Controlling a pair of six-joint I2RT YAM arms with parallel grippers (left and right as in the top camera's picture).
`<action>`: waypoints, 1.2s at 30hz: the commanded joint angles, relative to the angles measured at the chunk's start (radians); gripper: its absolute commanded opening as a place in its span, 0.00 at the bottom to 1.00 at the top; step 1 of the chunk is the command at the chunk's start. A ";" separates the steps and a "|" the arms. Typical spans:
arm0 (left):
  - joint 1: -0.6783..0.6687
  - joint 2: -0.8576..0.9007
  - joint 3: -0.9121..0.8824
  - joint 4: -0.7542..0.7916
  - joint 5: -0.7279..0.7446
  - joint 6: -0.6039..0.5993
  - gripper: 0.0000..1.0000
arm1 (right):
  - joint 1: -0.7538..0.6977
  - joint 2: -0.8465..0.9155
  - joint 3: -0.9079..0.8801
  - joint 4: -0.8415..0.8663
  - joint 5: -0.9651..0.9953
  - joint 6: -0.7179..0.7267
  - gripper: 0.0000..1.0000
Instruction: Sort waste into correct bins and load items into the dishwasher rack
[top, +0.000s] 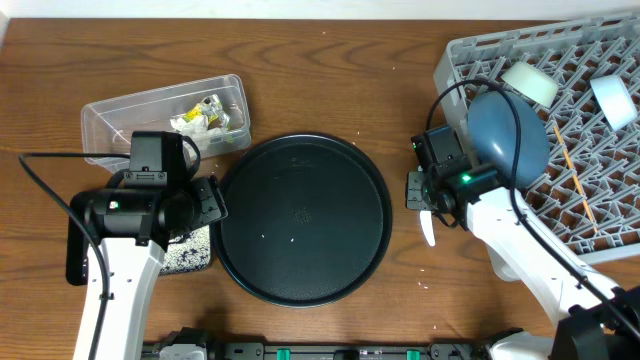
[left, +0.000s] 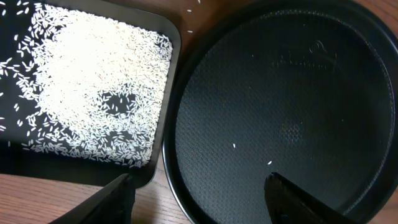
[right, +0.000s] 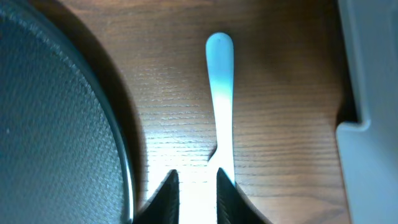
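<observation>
The left gripper (left: 199, 182) has its jaws wide, over the flat black tray (left: 166, 93) of rice grains (left: 93, 81) and the round black tray (left: 280, 93). The right gripper (right: 196, 183) has narrow jaws. The white knife lies below them, not held.

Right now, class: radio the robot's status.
Left gripper open at flat black tray edge. Right gripper nearly shut above white knife beside grey lattice rack. Dark blue bowl at rack's edge.

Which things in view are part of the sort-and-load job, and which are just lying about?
Job: clear tub, wrappers in it, flat black tray, rice grains, grey rack, dark blue bowl, white cup, chopsticks, white knife.
Lying about: round black tray.
</observation>
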 joint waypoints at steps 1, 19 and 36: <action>0.005 0.004 0.017 -0.005 -0.002 -0.001 0.68 | -0.003 -0.008 -0.002 -0.004 0.010 -0.041 0.24; 0.005 0.004 0.017 -0.005 -0.002 -0.001 0.68 | -0.193 0.132 0.002 0.042 -0.182 -0.267 0.49; 0.005 0.004 0.017 -0.005 -0.002 -0.002 0.68 | -0.159 0.306 0.002 0.113 -0.199 -0.332 0.50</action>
